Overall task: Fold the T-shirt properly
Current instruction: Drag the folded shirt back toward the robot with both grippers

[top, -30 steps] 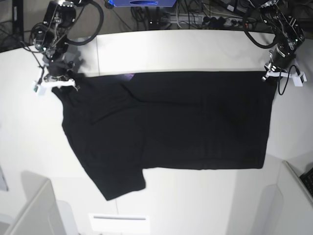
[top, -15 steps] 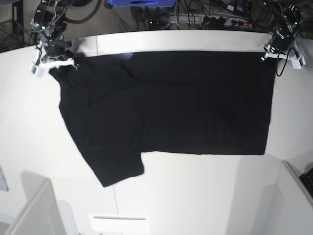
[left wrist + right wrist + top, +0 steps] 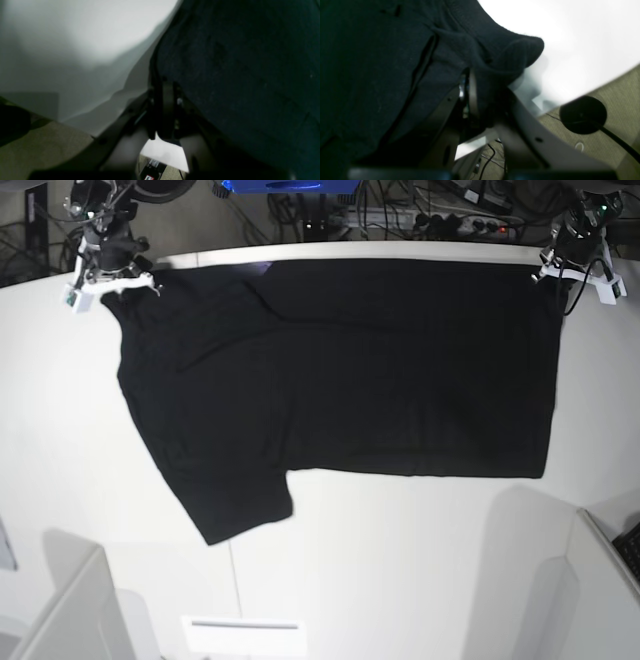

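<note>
The black shirt (image 3: 340, 370) lay spread on the white table (image 3: 400, 570), its far corners near the table's back edge. Further pulling risked dragging cloth off or slipping a pinch. The left claw (image 3: 572, 272) and right claw (image 3: 108, 280) each clamped a corner, arms reaching far back.

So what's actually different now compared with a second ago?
Both arms pulled the T-shirt toward the table's far edge: the right gripper and left gripper moved back, dragging the top edge and lower sleeve with them. Nothing was let go; both jaws stay shut on the cloth, which still lies flat, plain side up.
</note>
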Robot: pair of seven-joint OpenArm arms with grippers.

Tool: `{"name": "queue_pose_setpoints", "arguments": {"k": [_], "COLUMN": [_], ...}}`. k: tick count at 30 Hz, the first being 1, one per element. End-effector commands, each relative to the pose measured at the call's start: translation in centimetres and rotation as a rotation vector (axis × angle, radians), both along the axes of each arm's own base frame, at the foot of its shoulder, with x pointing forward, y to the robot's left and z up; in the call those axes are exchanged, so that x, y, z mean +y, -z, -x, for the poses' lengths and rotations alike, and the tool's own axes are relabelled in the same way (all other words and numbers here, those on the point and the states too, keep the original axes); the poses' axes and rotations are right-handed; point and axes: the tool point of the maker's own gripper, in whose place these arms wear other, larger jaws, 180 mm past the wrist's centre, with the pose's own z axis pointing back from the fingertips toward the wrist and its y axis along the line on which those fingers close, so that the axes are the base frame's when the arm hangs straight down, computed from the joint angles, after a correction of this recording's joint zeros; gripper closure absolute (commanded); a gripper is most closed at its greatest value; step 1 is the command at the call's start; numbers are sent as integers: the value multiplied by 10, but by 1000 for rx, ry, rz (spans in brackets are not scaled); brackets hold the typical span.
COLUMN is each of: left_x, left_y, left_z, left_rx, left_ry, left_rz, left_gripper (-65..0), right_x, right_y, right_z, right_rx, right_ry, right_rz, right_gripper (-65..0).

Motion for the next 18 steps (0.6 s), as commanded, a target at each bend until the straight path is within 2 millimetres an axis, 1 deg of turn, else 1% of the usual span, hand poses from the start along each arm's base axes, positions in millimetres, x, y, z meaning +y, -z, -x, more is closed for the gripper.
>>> {"name": "queue_pose_setpoints", "arguments": {"k": [1,7,13,14,15,16,17,18], "left_x": [7,6,6,6,5,4,3,3], "left_y": [-8,-6,-4,-3,-3,-3,-4,-5], "left_z": [-2,4,7,8,8,8,7,7], "left_rx": [-23,-7,1,2,1,0,-3,-5], "left_ry": [-6,-4,-9,-10,-14,-13,-13,-13], "left_rz": [-25,-25,-20,-19,-16,-17,-17,-19], "left_gripper": [0,0,0,-20,-114,-207,-295,-369], "right_x": [-6,-6,1,1,2,2,2,2], "right_y": [-9,-8,-1,-1,-1,-1,-1,-1], "right_z": [-3,-2,3,3,4,4,4,5], "right_rx": [-29,-26,33,33,34,34,36,37], "right_ry": [1,0,-22,-22,-21,-21,-21,-21], "right_rz": [31,31,-7,-7,-9,-9,-9,-9], "right_gripper": [0,0,0,0,-71,-155,-237,-308]}}
